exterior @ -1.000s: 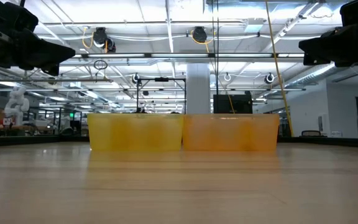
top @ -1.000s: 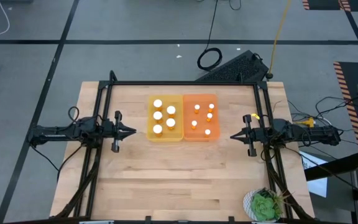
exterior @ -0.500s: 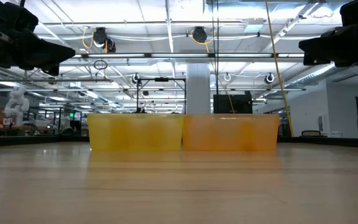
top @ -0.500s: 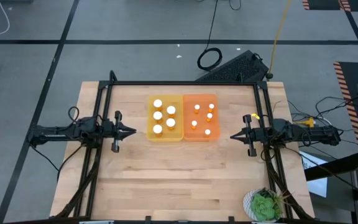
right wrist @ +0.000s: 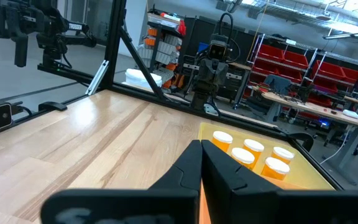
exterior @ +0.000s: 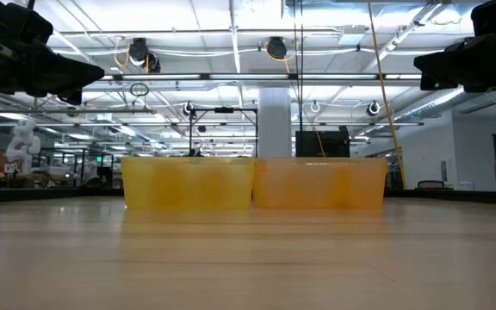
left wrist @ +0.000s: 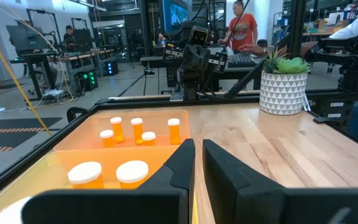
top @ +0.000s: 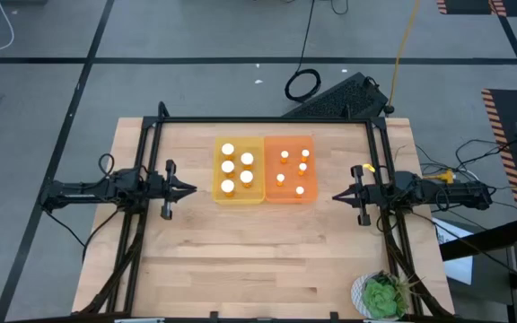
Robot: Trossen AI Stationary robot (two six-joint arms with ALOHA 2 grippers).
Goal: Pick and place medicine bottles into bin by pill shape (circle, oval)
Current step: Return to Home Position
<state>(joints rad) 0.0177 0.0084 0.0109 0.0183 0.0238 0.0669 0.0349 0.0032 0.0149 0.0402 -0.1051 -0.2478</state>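
Looks done: all medicine bottles (top: 228, 167) are binned, big caps in yellow bin (top: 218, 194), small caps in orange bin (top: 311, 142), mid-table toward the far edge. Left gripper (top: 189, 189) and right gripper (top: 338, 196) are closed, empty, parked by the side edges. Nothing loose on the table (top: 258, 260).

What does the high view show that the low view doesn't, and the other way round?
Only the high view shows the medicine bottles: larger white caps in the yellow bin, smaller ones in the orange bin, plus a potted plant. Only the low view shows the bins' translucent side walls and the ceiling lights behind. Both show the two bins side by side on the wooden table.
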